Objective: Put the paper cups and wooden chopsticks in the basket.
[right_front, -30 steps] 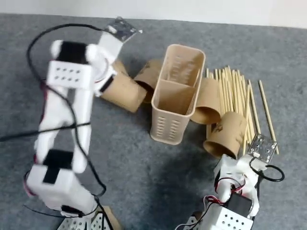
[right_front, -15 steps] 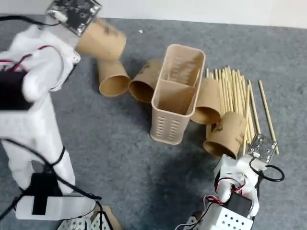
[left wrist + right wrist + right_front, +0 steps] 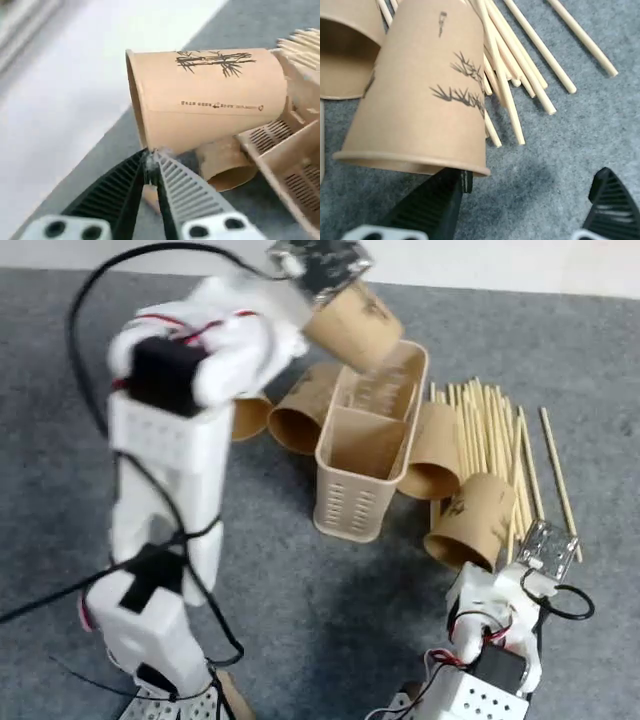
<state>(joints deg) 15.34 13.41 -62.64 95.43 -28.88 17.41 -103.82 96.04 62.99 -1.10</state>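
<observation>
The paper cup (image 3: 352, 325) had swung from left of the basket (image 3: 345, 505) to tilt over its far compartment, rim pinched in my left gripper (image 3: 151, 159). Right of the basket, my right gripper (image 3: 532, 185) stayed spread beside another cup (image 3: 420, 100).

Five cups (image 3: 470, 520), one basket (image 3: 345, 505), one heap of chopsticks (image 3: 490, 425).
One cup (image 3: 355, 325) is in the air over the basket's far end, two lie left of the basket and two right. The chopsticks are too many to count.
</observation>
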